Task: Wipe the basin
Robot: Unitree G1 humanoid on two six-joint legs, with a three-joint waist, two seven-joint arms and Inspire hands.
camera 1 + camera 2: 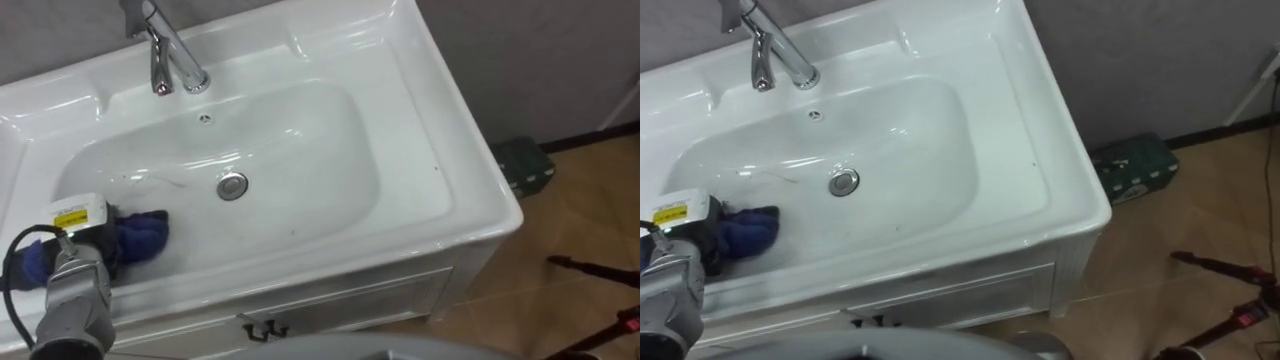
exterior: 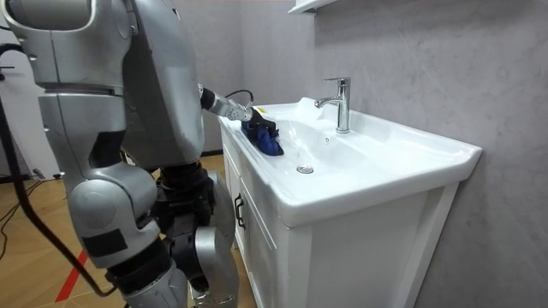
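The robot stands at a glossy white ceramic basin (image 1: 340, 140), its left hand (image 1: 80, 217) set against a crumpled, soft blue cloth (image 1: 145, 232) in the smooth rounded bowl, left of the round metal drain (image 1: 232, 186). The hand grips the cloth. A slender chrome tap (image 1: 170, 55) rises behind the drain.

We see the left hand (image 1: 92, 238) in dark casing, with a white block bearing a yellow label on its back. Just behind the hand sits a ribbed grey wrist, then a smooth grey forearm tube with a black cable looping beside it. Glossy silver shells cover torso and thighs, black at the hips.
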